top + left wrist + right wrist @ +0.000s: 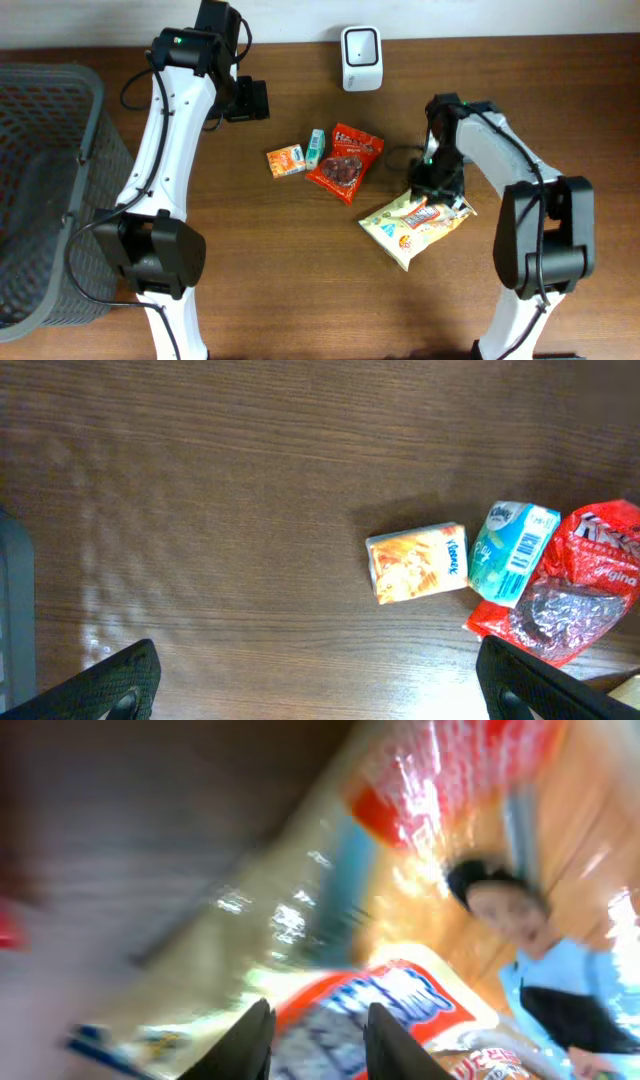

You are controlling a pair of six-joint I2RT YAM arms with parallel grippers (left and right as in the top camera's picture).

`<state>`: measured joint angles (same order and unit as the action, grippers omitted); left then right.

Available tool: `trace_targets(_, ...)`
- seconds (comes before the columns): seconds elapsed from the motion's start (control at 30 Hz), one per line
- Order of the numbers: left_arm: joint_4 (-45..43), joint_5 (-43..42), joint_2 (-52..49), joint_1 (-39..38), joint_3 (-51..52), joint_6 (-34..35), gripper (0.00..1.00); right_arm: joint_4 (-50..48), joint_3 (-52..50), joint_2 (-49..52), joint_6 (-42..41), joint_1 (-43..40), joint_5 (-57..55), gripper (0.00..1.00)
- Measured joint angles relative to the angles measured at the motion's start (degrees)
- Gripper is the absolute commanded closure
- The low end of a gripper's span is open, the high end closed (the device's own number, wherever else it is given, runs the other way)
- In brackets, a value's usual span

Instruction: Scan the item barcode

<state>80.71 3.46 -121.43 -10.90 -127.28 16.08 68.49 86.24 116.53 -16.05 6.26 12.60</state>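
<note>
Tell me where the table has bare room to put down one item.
Bare wood lies at the front, between the left arm base and the yellow snack bag, and at the back, right of the scanner. The middle is crowded: orange pack, teal pack, red bag.

A white barcode scanner [360, 57] stands at the 12 o'clock edge of the brown surface [270, 270]. A small blue-and-red logo is printed on a pale yellow snack bag [398, 234] toward 4 o'clock.

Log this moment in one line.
left gripper open, empty | right gripper at yellow snack bag, grip unclear | nothing at scanner
</note>
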Motion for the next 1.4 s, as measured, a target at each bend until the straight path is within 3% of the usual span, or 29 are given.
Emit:
trace_targets(0.1,0.02,0.00,0.00,0.00,0.00,0.00,0.01,16.15,20.44,0.90,2.89,0.00,-0.81,0.30)
trace_targets(0.13,0.04,0.00,0.00,0.00,0.02,0.00,0.01,21.62,27.54,0.76,3.10,0.00,-3.43,0.02)
trace_targets(0.23,0.02,0.00,0.00,0.00,0.02,0.00,0.01,28.52,39.23,-1.29,3.17,0.00,-9.57,0.02)
trace_targets(0.43,-0.09,0.02,0.00,0.00,0.02,0.00,0.01,28.50,39.23,-12.41,3.15,-0.13,-13.14,0.02)
trace_targets(0.5,-0.09,0.02,0.00,0.00,0.02,0.00,0.01,28.50,39.23,-14.53,3.19,-2.84,-15.30,0.02)
trace_targets(0.6,-0.11,0.02,0.00,0.00,0.02,0.00,0.01,28.48,36.61,-14.25,3.17,-13.25,-16.55,0.02)
trace_targets(0.67,-0.15,0.02,0.00,0.00,0.02,0.00,0.01,24.83,29.62,-14.08,3.17,-17.27,-13.99,0.02)
trace_targets(0.9,0.00,0.02,0.00,0.00,0.02,0.00,0.01,9.09,-1.44,-12.46,3.13,-17.64,-1.88,0.02)
trace_targets(1.2,0.07,0.02,0.00,0.00,0.02,0.00,0.01,-11.50,-21.27,-12.55,0.37,-16.28,9.62,0.02)
trace_targets(1.4,0.00,0.02,0.00,0.00,0.02,0.00,0.01,-18.93,-24.35,-12.52,-6.05,-14.21,10.05,0.02)
